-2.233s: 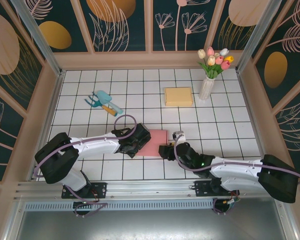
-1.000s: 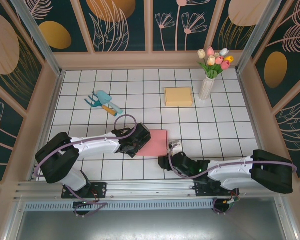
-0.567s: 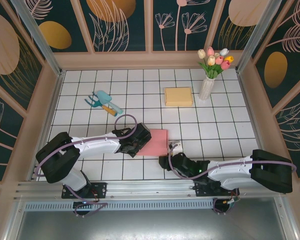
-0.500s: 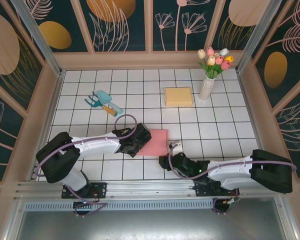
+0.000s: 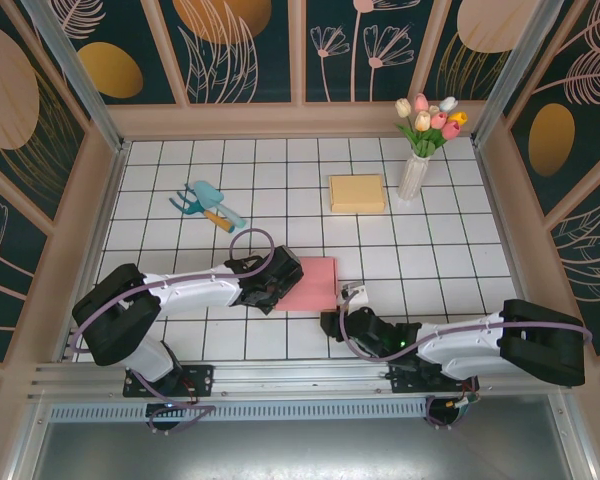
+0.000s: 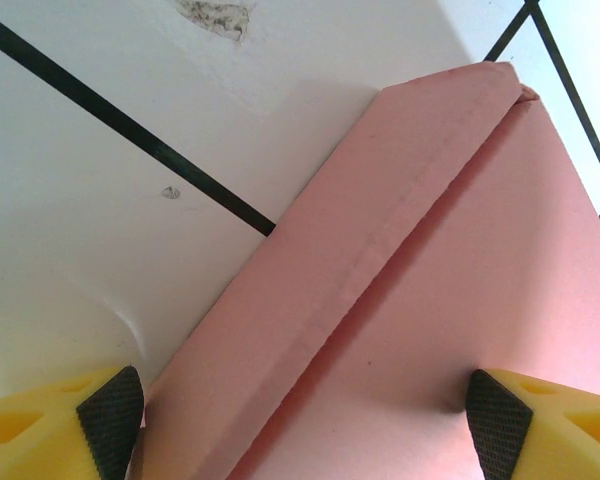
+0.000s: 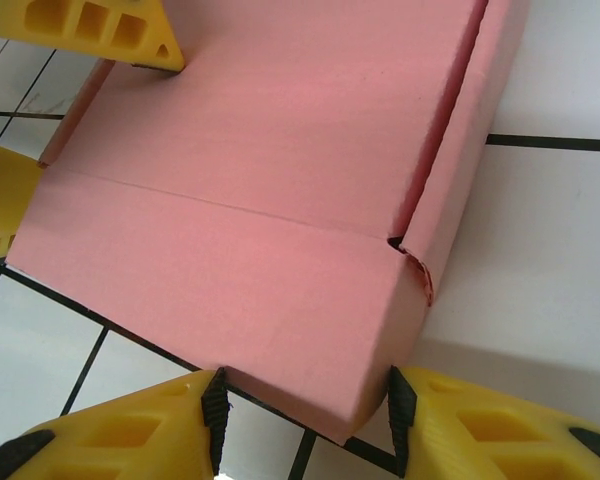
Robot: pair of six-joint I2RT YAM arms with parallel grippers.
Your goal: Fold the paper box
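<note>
On the counter point(image 5: 430, 250), we judge the paper box point(image 5: 315, 280) light, crease-prone, best gripped by flaps. Our right pincer point(image 7: 302, 420) clamps its corner; left pincer point(image 6: 305, 425) gapes over its edge.

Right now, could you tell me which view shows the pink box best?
Right wrist: the pink box looms large, creases and side flap clear. Left wrist shows one folded edge; top shows it small, partly covered.
</note>
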